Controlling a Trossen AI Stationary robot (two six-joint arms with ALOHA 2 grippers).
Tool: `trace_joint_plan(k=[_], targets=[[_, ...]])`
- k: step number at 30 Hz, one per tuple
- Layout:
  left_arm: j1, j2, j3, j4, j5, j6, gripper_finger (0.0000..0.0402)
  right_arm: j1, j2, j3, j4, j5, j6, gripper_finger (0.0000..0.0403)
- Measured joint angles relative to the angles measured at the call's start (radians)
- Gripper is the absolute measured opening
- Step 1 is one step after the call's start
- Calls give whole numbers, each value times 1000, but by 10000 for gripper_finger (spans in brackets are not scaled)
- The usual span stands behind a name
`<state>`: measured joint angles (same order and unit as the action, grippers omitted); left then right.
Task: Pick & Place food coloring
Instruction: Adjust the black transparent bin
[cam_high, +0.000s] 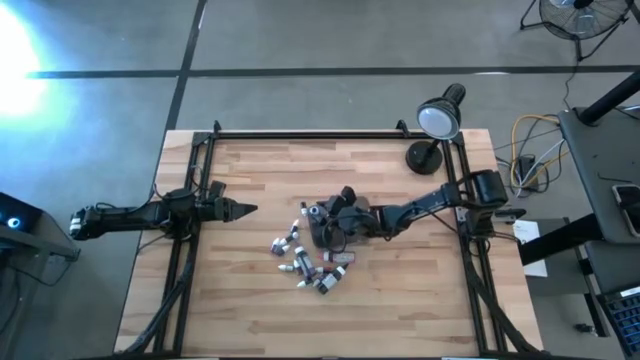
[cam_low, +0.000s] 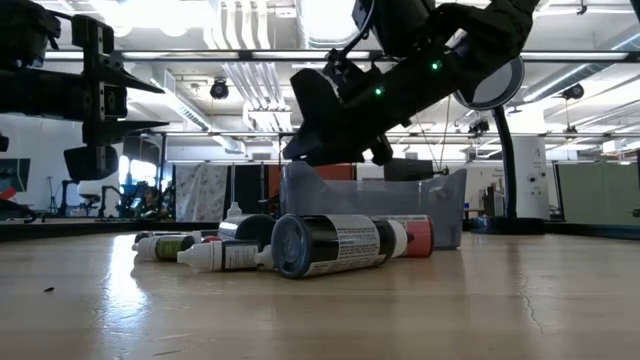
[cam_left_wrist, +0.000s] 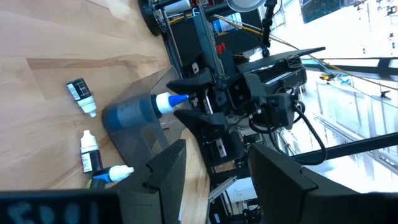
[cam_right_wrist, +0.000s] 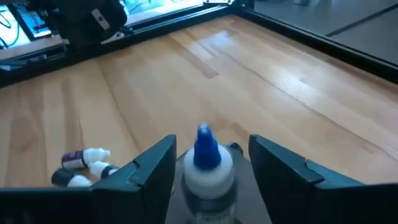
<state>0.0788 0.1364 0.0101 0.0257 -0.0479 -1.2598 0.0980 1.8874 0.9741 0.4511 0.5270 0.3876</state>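
Observation:
My right gripper (cam_high: 322, 215) hangs over the smoky-grey tub (cam_high: 338, 238), part open at one food coloring bottle (cam_right_wrist: 208, 171) with a blue tip and white collar. The left wrist view shows that bottle (cam_left_wrist: 163, 103) from the front, in the tub (cam_left_wrist: 134, 121). Several more small bottles (cam_high: 300, 262) lie on their sides on the wood near the tub; in the low view they lie in front of the tub (cam_low: 400, 200). My left gripper (cam_high: 245, 209) waits open near the table's left side, pointing at the tub and holding nothing. My right gripper holds nothing; its two fingers are open near the bottle's tip. The blue tip (cam_right_wrist: 205, 149) points up toward the gripper. The fingers slant down from the table's right. The bottle stands inside the tub.
A black desk lamp (cam_high: 437, 120) stands at the far right corner. A black metal frame (cam_high: 300, 134) runs along the table's edges. Bare wood lies open at the near side and the far left.

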Motion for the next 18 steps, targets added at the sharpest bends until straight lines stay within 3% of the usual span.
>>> trace_joint_plan(k=[9,18], targets=[[0,0,0,1,0,1,151,0,-50,-1,-84,-8,-2,216],[0,0,0,2,1,-2,151,20,-286,-1,-515,-158,-71,215]])
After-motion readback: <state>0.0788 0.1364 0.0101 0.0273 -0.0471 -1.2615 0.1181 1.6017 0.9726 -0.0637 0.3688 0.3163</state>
